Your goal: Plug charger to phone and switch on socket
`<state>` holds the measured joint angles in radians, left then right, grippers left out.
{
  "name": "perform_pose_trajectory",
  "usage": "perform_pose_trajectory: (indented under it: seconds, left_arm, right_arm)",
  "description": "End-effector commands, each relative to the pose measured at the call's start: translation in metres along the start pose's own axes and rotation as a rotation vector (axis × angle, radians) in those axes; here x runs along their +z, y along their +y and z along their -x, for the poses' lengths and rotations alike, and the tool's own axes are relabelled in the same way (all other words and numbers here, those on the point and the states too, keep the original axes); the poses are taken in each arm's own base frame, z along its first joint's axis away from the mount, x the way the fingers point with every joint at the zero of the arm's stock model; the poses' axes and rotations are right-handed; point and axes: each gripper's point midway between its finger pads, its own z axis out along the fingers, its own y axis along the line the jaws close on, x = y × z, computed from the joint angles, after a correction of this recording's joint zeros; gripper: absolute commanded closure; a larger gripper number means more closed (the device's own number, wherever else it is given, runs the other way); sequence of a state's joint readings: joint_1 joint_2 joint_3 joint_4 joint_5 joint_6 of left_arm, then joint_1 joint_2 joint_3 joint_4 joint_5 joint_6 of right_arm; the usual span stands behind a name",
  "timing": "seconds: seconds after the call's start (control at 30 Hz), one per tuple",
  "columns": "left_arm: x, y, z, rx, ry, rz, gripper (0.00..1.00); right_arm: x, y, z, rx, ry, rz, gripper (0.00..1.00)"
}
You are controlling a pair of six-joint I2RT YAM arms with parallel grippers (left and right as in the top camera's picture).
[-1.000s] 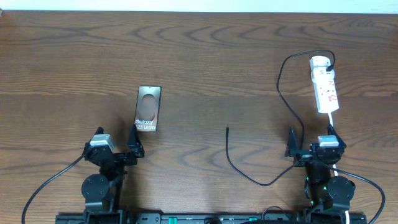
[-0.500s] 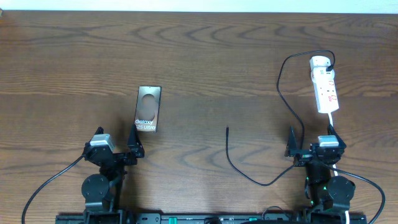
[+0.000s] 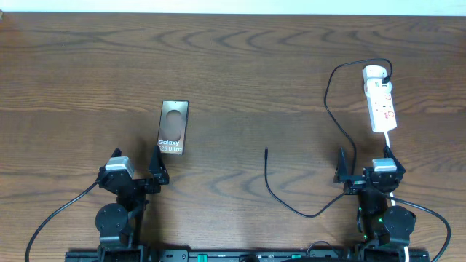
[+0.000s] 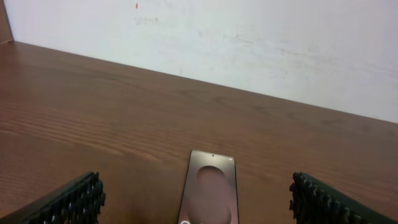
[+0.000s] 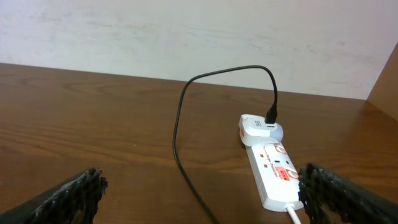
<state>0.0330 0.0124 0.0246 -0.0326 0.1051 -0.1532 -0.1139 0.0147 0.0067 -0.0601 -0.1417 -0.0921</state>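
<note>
The bronze-brown phone (image 3: 173, 127) lies flat on the table left of centre, just ahead of my left gripper (image 3: 138, 175). In the left wrist view the phone (image 4: 210, 193) sits between the wide-open jaws of that gripper (image 4: 196, 199), untouched. The white socket (image 3: 380, 98) lies at the far right. The black charger cable (image 3: 291, 207) runs from the socket's far end, loops toward me and ends in a free plug tip (image 3: 266, 151) mid-table. My right gripper (image 3: 362, 175) is open and empty; its wrist view shows the socket (image 5: 273, 171) and the cable (image 5: 177, 134) ahead of the gripper (image 5: 200, 186).
A white cord (image 3: 388, 142) leaves the socket's near end toward the right arm's base. The wooden table (image 3: 233, 65) ends at a white wall (image 4: 249, 43) at the far side. Both arm bases stand at the front edge.
</note>
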Motion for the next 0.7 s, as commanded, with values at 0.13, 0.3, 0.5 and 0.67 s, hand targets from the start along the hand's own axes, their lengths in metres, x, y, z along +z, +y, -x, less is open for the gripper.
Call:
perform_pose_trajectory:
  seconds: [0.13,0.3,0.5,0.67]
  left_arm:
    - [-0.002,-0.007,0.025,-0.003,0.03,-0.005,0.05]
    - [0.005,-0.015,0.06,-0.005,0.057,-0.002,0.05]
    - [0.033,-0.039,0.1,-0.016,0.158,-0.074,0.05]
    - [0.06,-0.046,0.112,-0.012,0.327,-0.077,0.05]
  right_arm:
    - [0.0,0.002,0.0,-0.014,-0.001,0.006,0.01]
    - [0.0,0.002,0.0,-0.014,-0.001,0.006,0.01]
    - [0.0,0.002,0.0,-0.014,-0.001,0.006,0.01]
    - [0.0,0.002,0.0,-0.014,-0.001,0.006,0.01]
